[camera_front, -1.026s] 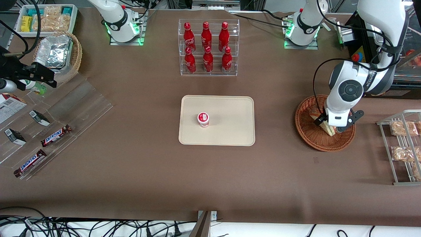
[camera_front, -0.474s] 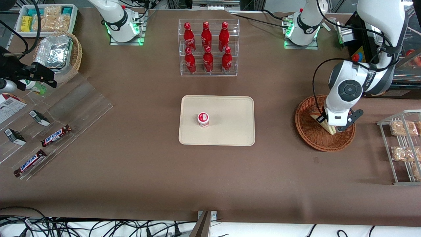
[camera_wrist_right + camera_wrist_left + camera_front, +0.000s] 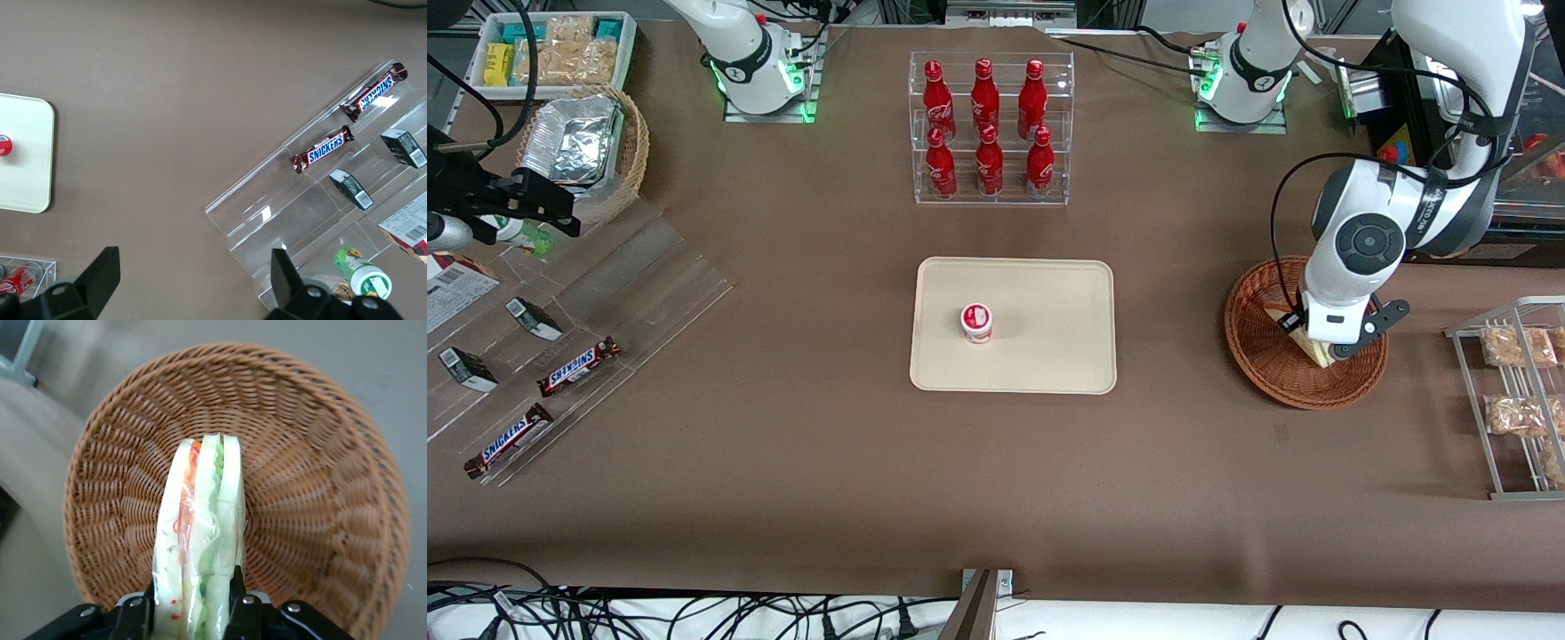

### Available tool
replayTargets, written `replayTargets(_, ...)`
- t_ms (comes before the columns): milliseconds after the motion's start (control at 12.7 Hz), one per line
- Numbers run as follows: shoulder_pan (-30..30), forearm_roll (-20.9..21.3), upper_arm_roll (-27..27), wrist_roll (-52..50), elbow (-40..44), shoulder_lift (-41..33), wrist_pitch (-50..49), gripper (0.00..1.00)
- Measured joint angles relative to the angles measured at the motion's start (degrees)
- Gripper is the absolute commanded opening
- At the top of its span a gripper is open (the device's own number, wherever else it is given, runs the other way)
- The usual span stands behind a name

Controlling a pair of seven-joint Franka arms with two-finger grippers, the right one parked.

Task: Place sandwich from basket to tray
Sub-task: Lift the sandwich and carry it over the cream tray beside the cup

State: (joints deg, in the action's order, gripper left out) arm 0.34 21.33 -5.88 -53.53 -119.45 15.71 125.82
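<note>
— Over the basket [image 3: 1272,364], toward the working arm's end of the desk [image 3: 783,462]: gripper [image 3: 193,613], clamped tight on the sandwich [image 3: 200,540], one finger pressed to each bread face.

— Sandwich lifted or resting?

— Standing on edge inside the basket, filling upward; cannot tell whether touching the weave.

— And elsewhere?

— Mid-desk, well apart: tray [image 3: 1049,356], carrying a small red-and-white cup [image 3: 976,322]. Farther from the camera, rack of red bottles [image 3: 987,124].
</note>
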Motion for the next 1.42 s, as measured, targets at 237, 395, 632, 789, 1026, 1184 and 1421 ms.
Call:
replayTargets(237, -0.1, -2.0, -3.2, 7.1, 6.9, -1.2, -10.1, 0.4)
replayTargets(395, -0.1, -5.2, -6.1, 11.5, 12.1, -1.4, -16.3, 0.4)
replayTargets(632, -0.4, -7.6, -13.4, 12.7, 15.9, -1.4, -20.4, 0.4)
replayTargets(789, -0.6, -9.8, -17.3, 12.7, 16.0, -1.4, -20.4, 0.4)
replayTargets(1026, -1.0, -11.5, -22.1, 12.3, 15.9, -0.1, -16.8, 0.4)
replayTargets(1184, -2.3, -11.5, -23.9, 10.4, 15.8, 2.2, -12.2, 0.4)
replayTargets(1421, -7.1, -11.5, -24.1, 6.0, 15.7, 5.6, -6.7, 0.4)
